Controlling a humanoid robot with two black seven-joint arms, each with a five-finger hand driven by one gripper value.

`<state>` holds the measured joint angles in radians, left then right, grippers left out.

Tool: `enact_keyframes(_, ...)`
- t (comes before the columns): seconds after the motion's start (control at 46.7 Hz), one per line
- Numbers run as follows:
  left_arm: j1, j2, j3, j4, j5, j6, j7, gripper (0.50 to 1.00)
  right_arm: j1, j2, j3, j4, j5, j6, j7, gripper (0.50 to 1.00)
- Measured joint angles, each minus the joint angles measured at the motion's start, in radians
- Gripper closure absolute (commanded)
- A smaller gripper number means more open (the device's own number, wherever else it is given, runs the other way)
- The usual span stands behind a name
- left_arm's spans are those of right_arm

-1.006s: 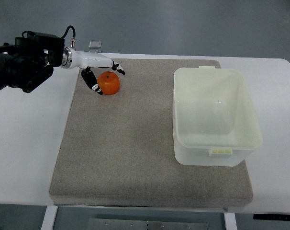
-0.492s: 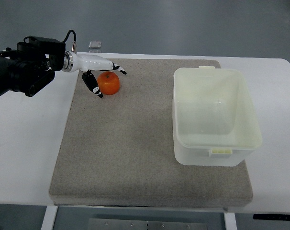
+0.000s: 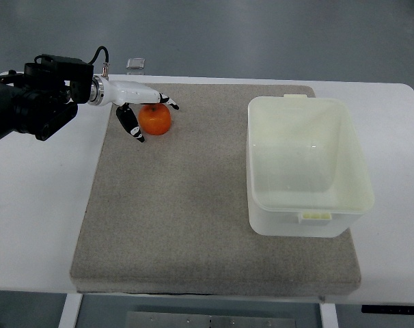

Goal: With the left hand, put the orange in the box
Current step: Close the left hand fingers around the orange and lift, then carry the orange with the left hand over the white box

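An orange [image 3: 154, 119] sits on the grey mat [image 3: 193, 205] near its far left corner. My left hand [image 3: 156, 123], white with black fingertips, reaches in from the left and straddles the orange. The fingers [image 3: 167, 102] lie along its far side and the thumb [image 3: 132, 124] hangs at its near left, a little apart from the fruit. The hand is open, not closed on the orange. An open, empty translucent white box [image 3: 307, 215] stands on the right side of the mat. The right arm is out of view.
The mat lies on a white table [image 3: 36, 205]. A small clear object [image 3: 135, 65] sits at the table's far edge behind the hand. The black forearm and cable [image 3: 36, 99] occupy the far left.
The hand has opened slightly wider, and its thumb tip has swung a little away from the orange. The orange has stayed in place.
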<state>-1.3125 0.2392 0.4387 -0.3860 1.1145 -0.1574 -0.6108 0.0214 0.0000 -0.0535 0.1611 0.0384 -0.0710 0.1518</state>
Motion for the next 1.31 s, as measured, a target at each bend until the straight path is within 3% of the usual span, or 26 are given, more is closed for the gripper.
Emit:
enact_keyframes(0.128,0.003,0.000,0.001,-0.002,0.002,-0.003,0.000,0.651,0.000,0.000,0.000,0.000,0.000,0.000,0.000,0.574)
enact_keyframes(0.321,0.012,-0.009,0.002,0.001,0.000,-0.005,0.000,0.737,0.000,0.000,0.000,0.000,0.000,0.000,0.000,0.574)
enact_keyframes(0.385,0.012,-0.010,0.001,0.001,-0.003,-0.005,0.000,0.838,0.000,0.000,0.000,0.000,0.000,0.000,0.000,0.574)
enact_keyframes(0.45,0.012,-0.011,0.001,0.002,-0.003,-0.005,0.000,0.992,0.000,0.000,0.000,0.000,0.000,0.000,0.000,0.574)
enact_keyframes(0.471,0.012,-0.011,0.001,0.003,-0.004,-0.005,0.000,1.000,0.000,0.000,0.000,0.000,0.000,0.000,0.000,0.574)
enact_keyframes(0.728,-0.005,-0.009,-0.008,0.005,-0.017,-0.042,0.000,1.000,0.000,0.000,0.000,0.000,0.000,0.001,0.000,0.574)
enact_keyframes(0.963,-0.046,-0.012,-0.059,0.072,-0.131,-0.262,0.000,1.000,0.000,0.000,0.000,0.000,0.000,0.001,0.000,0.574)
enact_keyframes(1.306,-0.047,-0.012,-0.086,0.110,-0.239,-0.278,0.000,1.000,0.000,0.000,0.000,0.000,0.000,0.001,0.000,0.574)
